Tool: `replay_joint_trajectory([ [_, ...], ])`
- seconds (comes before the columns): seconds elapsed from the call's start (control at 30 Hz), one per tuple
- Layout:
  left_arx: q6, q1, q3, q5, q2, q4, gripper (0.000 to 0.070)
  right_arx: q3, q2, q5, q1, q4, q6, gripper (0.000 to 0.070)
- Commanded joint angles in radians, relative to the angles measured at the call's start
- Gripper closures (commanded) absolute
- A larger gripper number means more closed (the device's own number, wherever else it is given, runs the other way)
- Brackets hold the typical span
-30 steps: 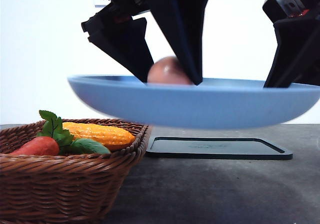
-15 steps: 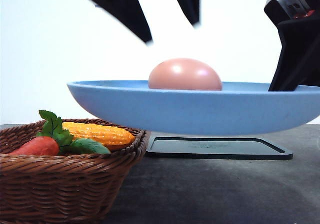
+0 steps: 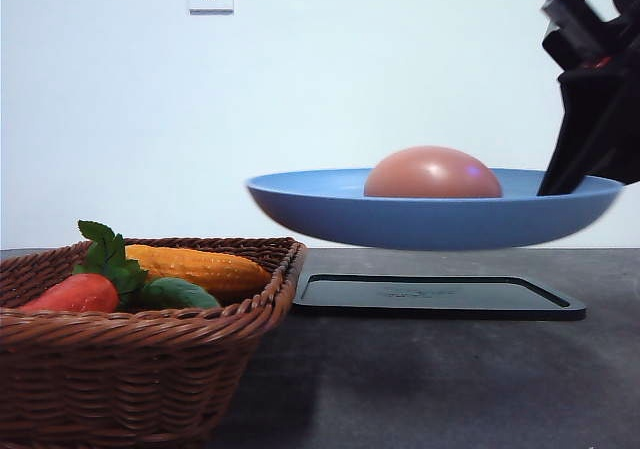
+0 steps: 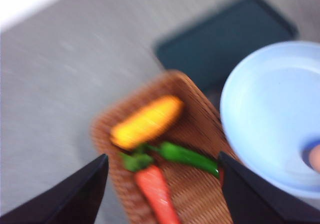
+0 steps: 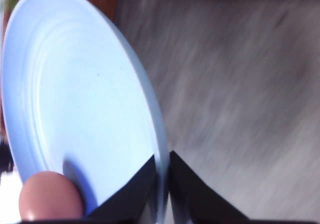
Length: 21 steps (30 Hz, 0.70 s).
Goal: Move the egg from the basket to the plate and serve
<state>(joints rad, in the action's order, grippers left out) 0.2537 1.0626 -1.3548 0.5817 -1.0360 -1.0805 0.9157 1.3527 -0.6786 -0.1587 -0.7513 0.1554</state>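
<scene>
1. The egg [image 3: 433,172] lies on its side in the blue plate [image 3: 330,204], long axis running across the room as I look at it, resting in the bowl of the plate toward the side where the plate is gripped

2. The plate is in the air, roughly level, with nothing under it but a gap and then the bare table; from where I stand it hangs in front of the black tray, a little high of it

3. The right gripper [image 5: 161,176] has the plate by its rim, one finger on each face of the edge, pinched narrow onto it; the egg sits just beside those fingers, inside the rim

4. So I'd say the serving move hangs on that one-sided hold: the egg can roll along the plate away from the grip if it tips

5. The left gripper [image 4: 162,186] stands wide with nothing between its fingers, up above the wicker basket [image 3: 140,369], which has a corn cob [image 3: 200,267], a green pepper [image 4: 187,156] and a carrot [image 3: 75,293] in it; that view is blurred

6. The left arm is well apart from the egg; the right is the nearer
</scene>
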Motion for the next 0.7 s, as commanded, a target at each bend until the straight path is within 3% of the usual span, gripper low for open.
replay_joint_trajectory([
  [0.0, 0.009, 0.010, -0.023, 0.029, 0.022, 0.001, 0.0258, 0.058, 0.067, -0.012, 0.012, 0.010, -0.035, 0.0700],
  [0.27, 0.024, 0.010, -0.023, 0.035, 0.154, -0.003, 0.0259, 0.313, 0.381, 0.002, 0.072, 0.052, -0.043, 0.0700],
  [0.67, 0.033, 0.010, -0.023, 0.062, 0.193, -0.005, 0.0259, 0.623, 0.730, -0.001, 0.124, 0.061, 0.044, 0.0700],
])
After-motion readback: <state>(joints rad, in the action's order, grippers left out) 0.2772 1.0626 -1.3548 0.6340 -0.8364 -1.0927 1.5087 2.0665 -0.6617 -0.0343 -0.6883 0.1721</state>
